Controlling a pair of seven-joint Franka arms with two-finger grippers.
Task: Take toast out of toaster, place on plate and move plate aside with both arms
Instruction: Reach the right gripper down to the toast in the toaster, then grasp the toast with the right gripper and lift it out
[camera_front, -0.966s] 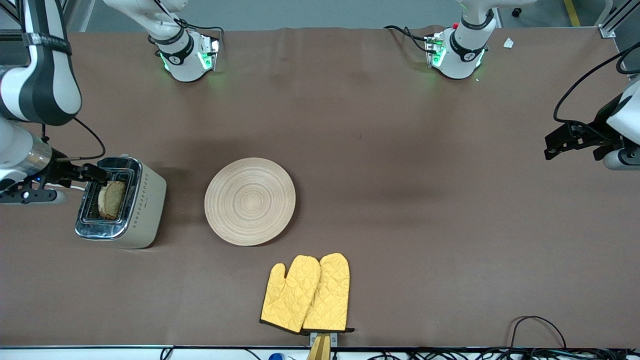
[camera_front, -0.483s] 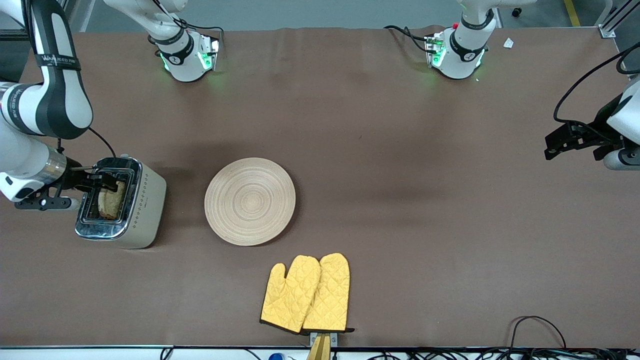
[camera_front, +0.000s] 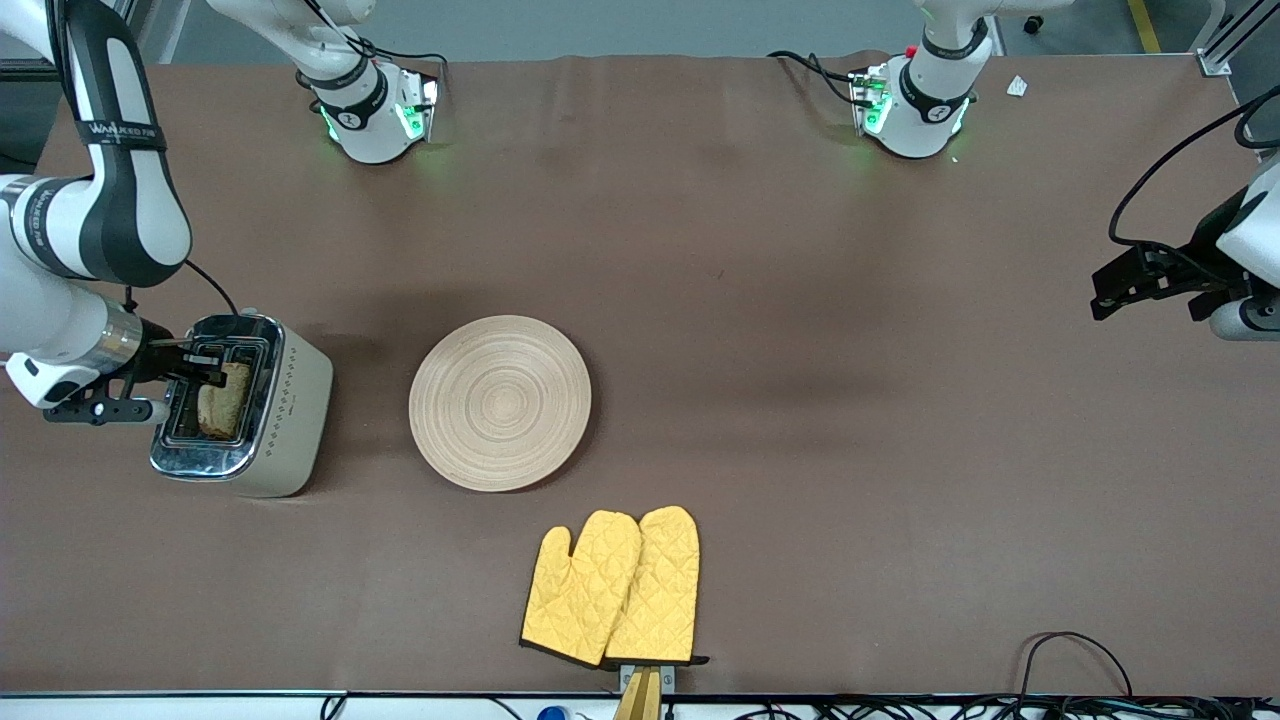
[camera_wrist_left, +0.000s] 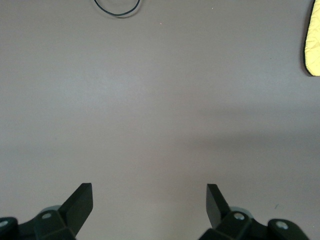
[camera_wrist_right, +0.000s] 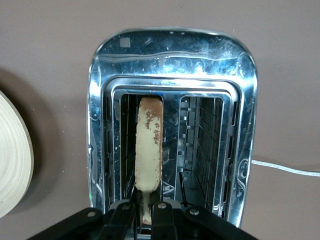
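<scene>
Now the right gripper (camera_front: 212, 372) sits over the toaster (camera_front: 245, 405), its fingers (camera_wrist_right: 131, 212) pinched together on the edge of the toast (camera_front: 224, 398), which stands in the slot nearer the plate (camera_front: 499, 402). At the left arm's end, the left gripper (camera_front: 1108, 292) waits above bare table (camera_front: 850, 400), fingers (camera_wrist_left: 80, 200) wide apart and holding nothing.

- Even, bright overhead light falls on the brown table (camera_front: 800, 400); the front view is sharp throughout.
- Soft dark shadows lie on the cloth beside the plate (camera_front: 500, 403) and the toaster (camera_front: 243, 405), toward the robots' bases.
- Green lamps glow on both bases (camera_front: 375, 115).
- In the right wrist view, the toaster's chrome top (camera_wrist_right: 172, 55) shows wavy glare.
- In the left wrist view, a faint shadow band crosses the cloth.
</scene>
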